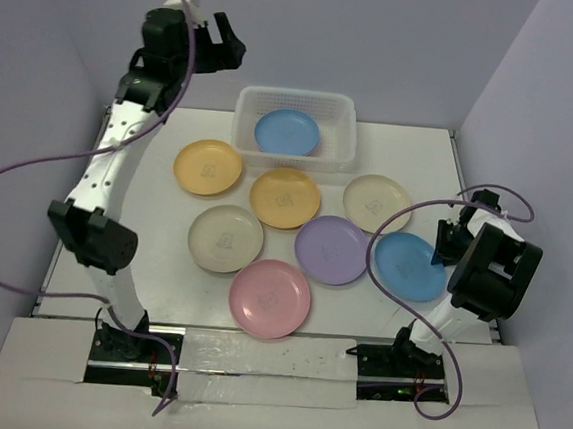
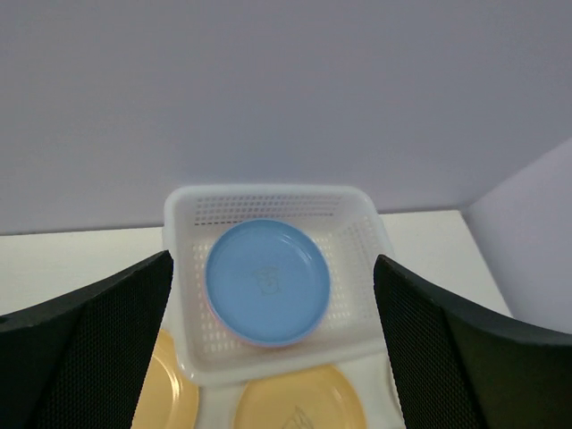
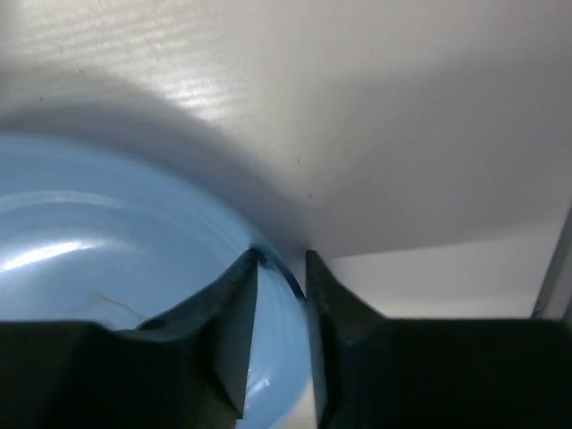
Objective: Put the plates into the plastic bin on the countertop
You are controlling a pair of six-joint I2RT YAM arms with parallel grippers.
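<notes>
right end effector [image 3: 281, 259] set close astride the rim of a blue plate [image 3: 107, 250] on the desk [image 3: 357, 107]; cannot tell whether clamped. left end effector [image 1: 229, 39] spread wide, raised well clear of the plastic bin [image 2: 268, 204], second blue plate [image 2: 268, 281] inside.

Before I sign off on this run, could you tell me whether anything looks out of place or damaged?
Nothing stands out: nothing is cracked, overturned or spilled, and the blue plate lies flat inside the bin.

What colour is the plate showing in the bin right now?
Light blue. The plate shows best in the left wrist view.
</notes>
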